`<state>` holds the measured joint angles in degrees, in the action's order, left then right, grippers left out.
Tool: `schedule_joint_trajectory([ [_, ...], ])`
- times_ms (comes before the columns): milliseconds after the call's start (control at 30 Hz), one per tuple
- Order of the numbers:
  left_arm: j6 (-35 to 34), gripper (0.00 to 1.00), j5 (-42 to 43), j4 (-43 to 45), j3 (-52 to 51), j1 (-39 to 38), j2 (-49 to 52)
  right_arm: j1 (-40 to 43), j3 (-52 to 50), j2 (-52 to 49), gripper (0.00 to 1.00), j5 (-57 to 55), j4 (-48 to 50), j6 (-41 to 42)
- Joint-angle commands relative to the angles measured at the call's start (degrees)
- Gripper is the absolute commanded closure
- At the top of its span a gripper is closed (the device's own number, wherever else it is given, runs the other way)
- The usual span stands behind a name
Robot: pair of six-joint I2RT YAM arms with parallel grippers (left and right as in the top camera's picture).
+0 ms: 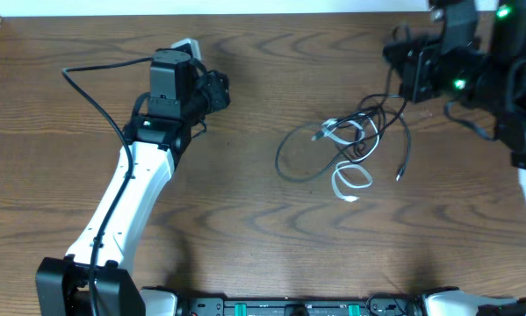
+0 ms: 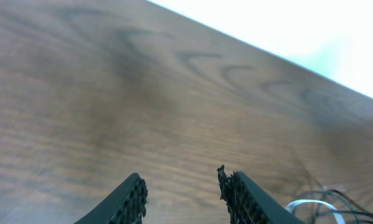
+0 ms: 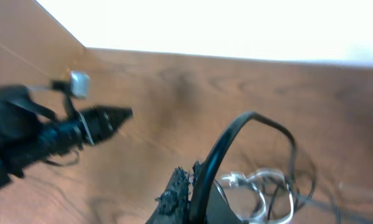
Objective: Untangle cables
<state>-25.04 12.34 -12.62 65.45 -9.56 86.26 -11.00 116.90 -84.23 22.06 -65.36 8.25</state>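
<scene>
cables [image 1: 346, 132] | black and white, loosely looped | knot possibly mid-bundle

Thin black and white cables [image 1: 340, 132], loosely tangled loops right of centre

A robotics lab bench: a white-and-black left arm [image 1: 131, 193] and a dark right arm [image 1: 517, 96] work over a bare wood-grain table [image 1: 245, 246], a black base rail [image 1: 298, 307] with green fittings runs along its near edge, green status lights [image 1: 460, 85] glow, and a plain white backdrop [image 2: 311, 31] lies beyond
</scene>
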Motion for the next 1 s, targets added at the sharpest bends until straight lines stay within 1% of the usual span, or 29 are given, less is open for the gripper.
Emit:
schedule_joint_trajectory([
  [0, 1.51, 0.56, 0.52, -1.49, 0.68, 0.39, 0.55, -0.28, 7.72, -0.7, 0.99, -1.51, 0.61, -0.37],
  [133, 1.49, 0.56, 0.48, -1.68, 0.68, 0.39, 0.55, -0.28, 12.9, -1.09, 0.98, -5.97, 3.1, 1.57],
  [267, 1.51, 0.56, 0.07, -1.68, 0.68, 0.39, 0.55, -0.28, 13.66, -1.42, 0.98, -5.86, 6.4, 2.05],
  [433, 1.64, 0.56, 0.07, -1.68, 0.68, 0.39, 0.55, -0.31, 13.64, -3.28, 0.98, -3.67, 7.23, 1.99],
  [533, 2.54, 0.56, 0.09, -1.73, 0.68, 0.39, 0.55, -0.35, 13.64, -4.74, 0.99, -3.48, 4.46, 1.99],
  [633, 2.54, 0.56, 0.09, -1.77, 0.48, 0.39, 0.55, -0.35, 13.53, -7.72, 0.99, -4.0, -2.69, 0.96],
  [767, 2.58, 0.56, 0.11, -2.01, 0.42, 0.39, 0.57, -0.39, 13.49, -13.57, 0.99, -3.58, -9.9, 0.37],
  [867, 2.58, 0.56, 0.11, -2.19, 0.42, 0.39, 0.57, -1.25, 13.49, -18.49, 0.99, -2.38, -12.15, 0.15],
  [967, 2.58, 0.56, 0.09, -2.56, 0.42, 0.39, 0.57, -3.45, 13.49, -23.76, 0.99, 0.79, -11.93, -1.9],
])
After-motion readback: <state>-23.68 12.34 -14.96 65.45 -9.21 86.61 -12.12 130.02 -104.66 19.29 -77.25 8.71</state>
